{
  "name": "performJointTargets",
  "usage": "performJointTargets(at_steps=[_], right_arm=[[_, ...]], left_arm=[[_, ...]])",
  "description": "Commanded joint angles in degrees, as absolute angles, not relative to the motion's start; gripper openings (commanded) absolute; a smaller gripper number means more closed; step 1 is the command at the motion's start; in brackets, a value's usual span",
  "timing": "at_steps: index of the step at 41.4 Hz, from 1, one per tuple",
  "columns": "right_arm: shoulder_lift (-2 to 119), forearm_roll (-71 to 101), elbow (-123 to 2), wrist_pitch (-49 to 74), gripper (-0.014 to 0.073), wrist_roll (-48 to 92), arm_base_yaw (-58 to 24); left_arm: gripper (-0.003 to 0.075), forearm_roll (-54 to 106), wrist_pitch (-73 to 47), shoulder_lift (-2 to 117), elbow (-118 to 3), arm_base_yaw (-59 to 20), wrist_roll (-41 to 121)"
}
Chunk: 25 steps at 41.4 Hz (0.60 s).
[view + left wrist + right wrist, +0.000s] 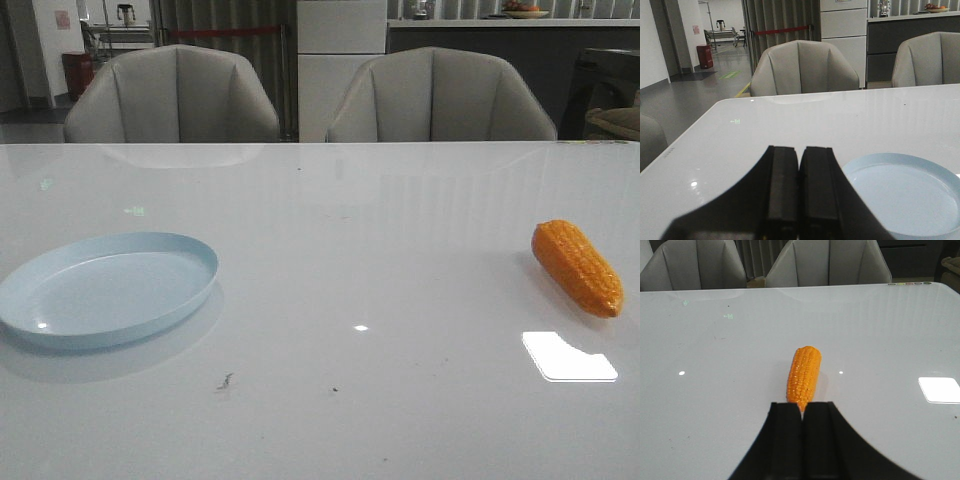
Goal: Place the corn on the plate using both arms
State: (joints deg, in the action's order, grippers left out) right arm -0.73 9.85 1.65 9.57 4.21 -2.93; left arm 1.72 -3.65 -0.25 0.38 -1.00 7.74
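The orange corn lies on its side on the white table at the right, alone. In the right wrist view the corn stretches away just beyond my right gripper, whose black fingers are shut together with nothing between them. The pale blue plate rests empty at the table's left. My left gripper is shut and empty, with the plate beside it. Neither gripper shows in the front view.
Two grey chairs stand behind the table's far edge. A bright window reflection lies on the glossy table in front of the corn. Small dark specks mark the tabletop near the front.
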Motion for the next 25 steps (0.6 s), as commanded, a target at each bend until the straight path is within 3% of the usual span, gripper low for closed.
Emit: performJointTargets(at_steps=[1, 13, 25], right_arm=[[-1.6, 10.0, 0.4, 5.0, 0.0057, 4.5, -3.1], [-1.6, 10.0, 0.4, 4.0, 0.0057, 4.5, -3.1], [-1.6, 10.9, -3.5, -6.4, 0.0057, 4.5, -3.1]], left_arm=[[0.0089, 2.5, 1.9, -1.3, 2.5, -1.0, 7.6], [0.0089, 6.7, 4.8, -1.3, 2.4, -1.0, 7.6], [0.0089, 7.3, 12.9, -1.3, -0.6, -1.0, 7.6]])
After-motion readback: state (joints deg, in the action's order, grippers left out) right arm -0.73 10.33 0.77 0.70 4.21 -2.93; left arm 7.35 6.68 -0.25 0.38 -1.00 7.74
